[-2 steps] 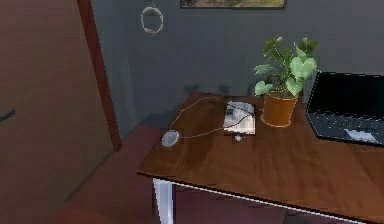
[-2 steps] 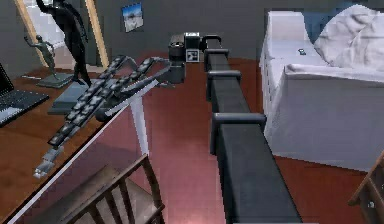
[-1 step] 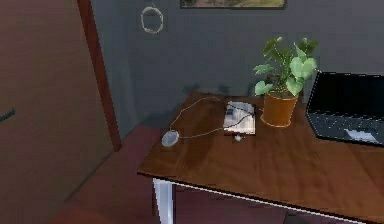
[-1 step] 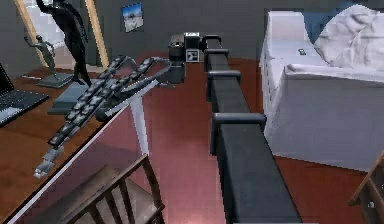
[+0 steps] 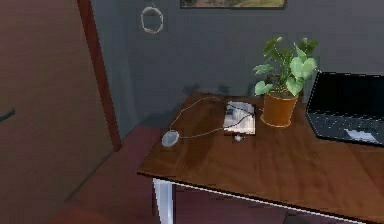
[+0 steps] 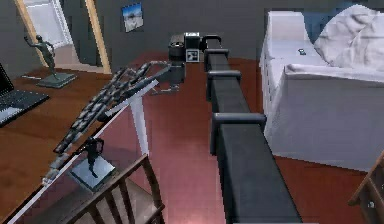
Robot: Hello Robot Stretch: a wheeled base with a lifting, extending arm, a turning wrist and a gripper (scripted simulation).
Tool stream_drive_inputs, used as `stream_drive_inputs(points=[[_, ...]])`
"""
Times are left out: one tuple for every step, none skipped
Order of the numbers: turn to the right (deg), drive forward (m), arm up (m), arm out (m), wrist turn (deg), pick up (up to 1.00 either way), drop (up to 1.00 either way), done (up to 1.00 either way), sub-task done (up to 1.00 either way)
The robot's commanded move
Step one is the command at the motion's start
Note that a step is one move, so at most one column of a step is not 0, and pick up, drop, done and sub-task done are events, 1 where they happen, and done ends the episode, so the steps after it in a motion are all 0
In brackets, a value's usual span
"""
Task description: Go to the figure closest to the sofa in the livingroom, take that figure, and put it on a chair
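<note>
Gripper by table (load unclear); white sofa, dark figure

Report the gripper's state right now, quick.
Gripper: cannot be told whether it holds anything.

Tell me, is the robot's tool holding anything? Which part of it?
I can't tell. The tool reaches back past the corner of the table, so its tip is hard to pick out against it.
</note>
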Motion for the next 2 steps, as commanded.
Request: stream_drive_inputs(points=[[0.0,0.00,0.00,-0.10,0.0,0.00,0.00,0.00,0.00],[0.0,0.00,0.00,0.00,0.0,0.00,0.00,1.00,0.00]])
